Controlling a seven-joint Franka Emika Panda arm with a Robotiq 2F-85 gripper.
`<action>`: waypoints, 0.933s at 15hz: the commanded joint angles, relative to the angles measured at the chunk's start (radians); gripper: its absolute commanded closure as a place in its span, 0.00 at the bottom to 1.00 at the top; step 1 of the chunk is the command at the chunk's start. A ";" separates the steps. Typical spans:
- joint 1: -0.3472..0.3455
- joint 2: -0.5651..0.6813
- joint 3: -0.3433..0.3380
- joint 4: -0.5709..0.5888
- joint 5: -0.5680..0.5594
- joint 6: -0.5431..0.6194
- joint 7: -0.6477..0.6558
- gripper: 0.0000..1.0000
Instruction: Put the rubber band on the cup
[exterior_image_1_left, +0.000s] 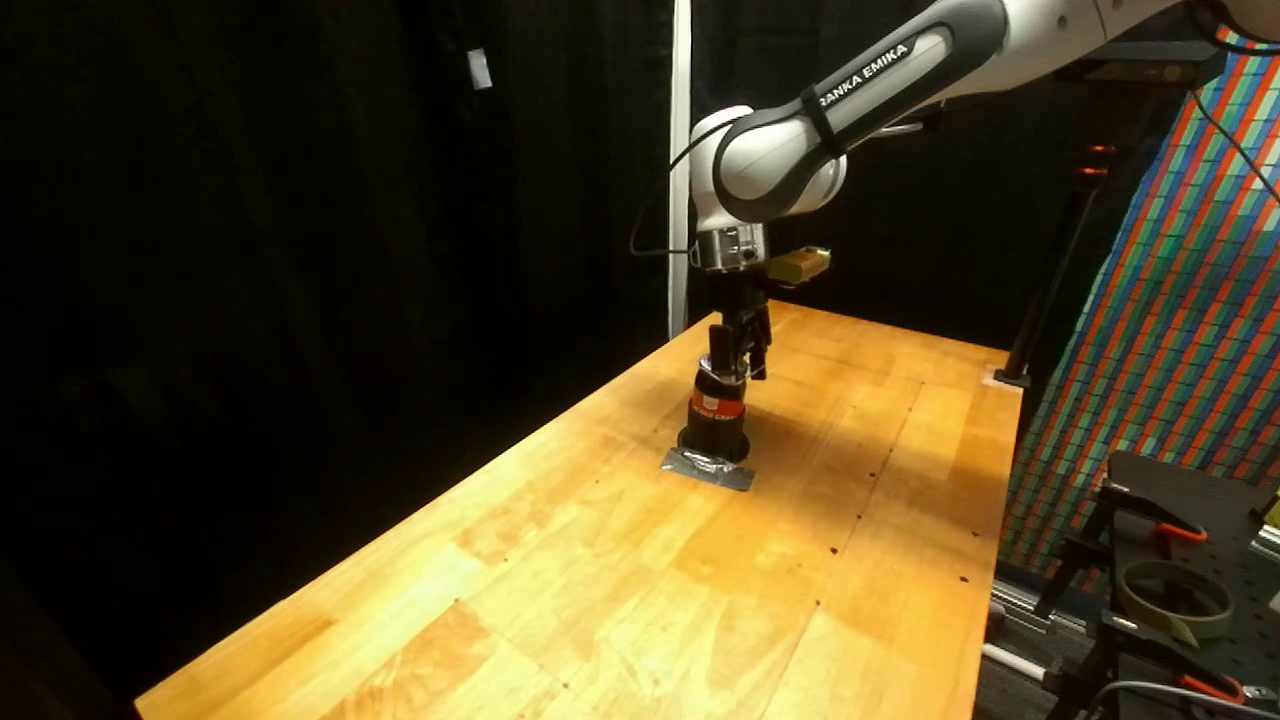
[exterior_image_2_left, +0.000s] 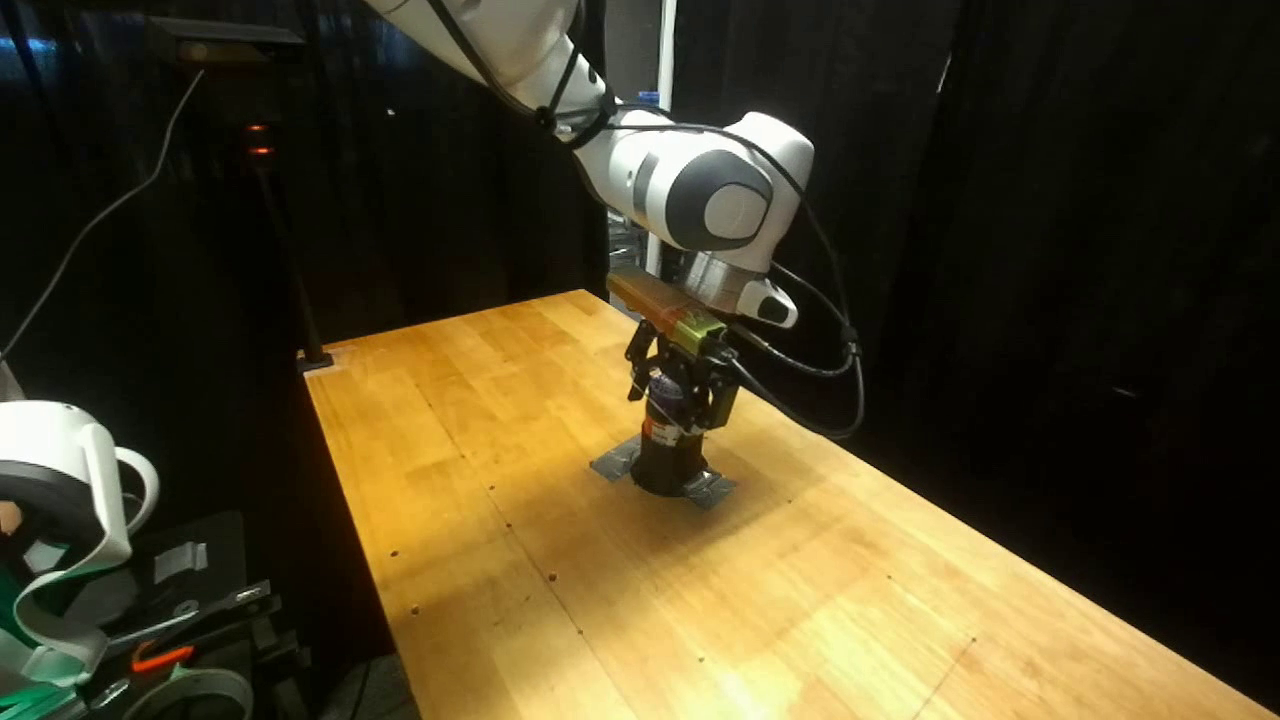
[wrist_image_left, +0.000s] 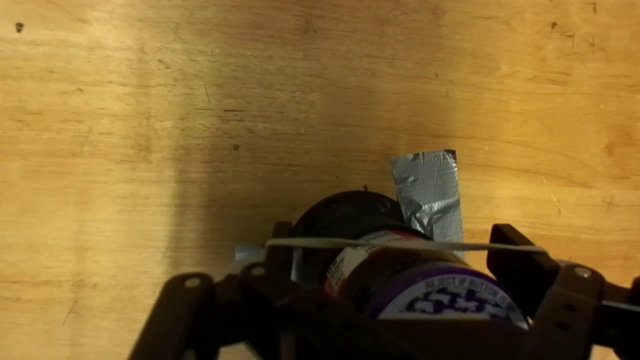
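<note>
The cup (exterior_image_1_left: 717, 418) is a dark upright cylinder with an orange-red stripe, and it also stands in an exterior view (exterior_image_2_left: 668, 462). Its purple-and-white lid (wrist_image_left: 447, 296) shows in the wrist view, partly hidden by the gripper body. My gripper (wrist_image_left: 395, 242) is open, pointing down, with a finger on either side of the cup's upper part. The pale rubber band (wrist_image_left: 345, 243) is stretched between the fingers, looped over their outer sides. It crosses the cup's side below the lid in the wrist view. Its far strand is hidden there. The gripper (exterior_image_1_left: 740, 368) and band are low over the cup in both exterior views.
Grey tape strips (wrist_image_left: 430, 190) lie at the cup's base on the wooden table (exterior_image_1_left: 640, 570). One strip (exterior_image_2_left: 616, 459) shows in an exterior view too. A thin dark post (exterior_image_1_left: 1035, 320) stands at a table corner. A cart with a tape roll (exterior_image_1_left: 1175, 600) stands beside the table.
</note>
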 joint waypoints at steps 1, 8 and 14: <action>0.008 -0.086 -0.020 -0.139 -0.029 0.086 0.012 0.00; 0.061 -0.096 -0.027 -0.192 -0.106 0.334 0.061 0.00; 0.086 -0.072 -0.040 -0.185 -0.172 0.370 0.091 0.00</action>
